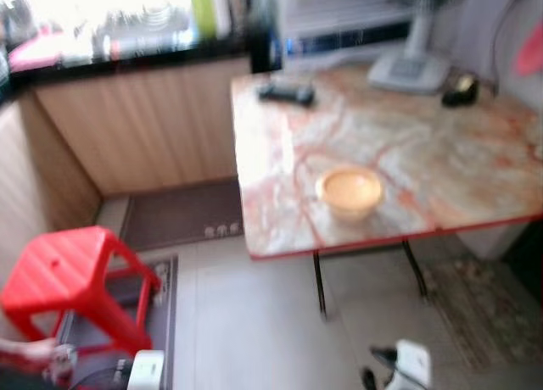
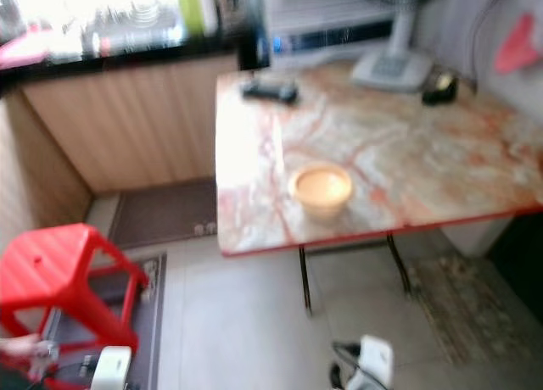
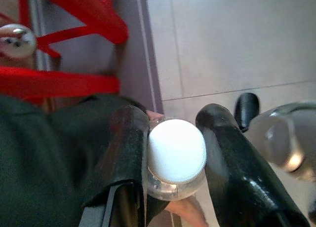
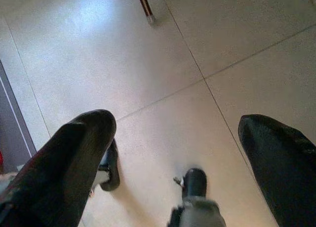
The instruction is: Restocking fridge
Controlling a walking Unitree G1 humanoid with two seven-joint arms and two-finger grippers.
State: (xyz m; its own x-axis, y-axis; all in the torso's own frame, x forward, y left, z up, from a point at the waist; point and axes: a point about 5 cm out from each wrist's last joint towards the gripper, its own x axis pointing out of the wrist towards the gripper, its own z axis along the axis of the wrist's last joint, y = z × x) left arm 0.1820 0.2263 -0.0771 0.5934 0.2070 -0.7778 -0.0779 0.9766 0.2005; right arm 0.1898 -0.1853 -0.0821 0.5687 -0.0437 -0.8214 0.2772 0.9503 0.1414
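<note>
The room is a kitchen corner seen blurred from the head camera. A marble-patterned folding tabletop with a red edge (image 1: 441, 165) fills the scene from the centre out to 3 o'clock, standing on thin black metal legs (image 1: 320, 284) over a pale grey tiled floor (image 1: 254, 322). At 11 o'clock a dark counter (image 1: 127, 58) runs above light wooden cabinet fronts (image 1: 144, 123), its load washed out by bright light. One brown doormat (image 1: 182, 214) lies at the foot of the cabinets, and one patterned rug (image 1: 479, 301) lies at 4 o'clock under the tabletop's edge.

On the tabletop there are four things: one tan round bowl (image 1: 349, 192) near the front edge, one black oblong remote-like object (image 1: 286, 92) at 12 o'clock, one small dark object (image 1: 460, 89) at 1 o'clock, and the grey base of one standing fan (image 1: 409, 68) between them. One red plastic stool (image 1: 72, 280) stands at 8 o'clock on a grey mat.

The left tool (image 3: 175, 155) is low beside the stool, its two black fingers closed on a clear bottle with a white round cap (image 3: 176, 153), one finger on either side of the cap. A person's fingertip (image 3: 185, 213) shows just below the bottle. The right tool (image 4: 177, 153) hangs over bare floor tiles with its fingers spread wide and nothing between them.
</note>
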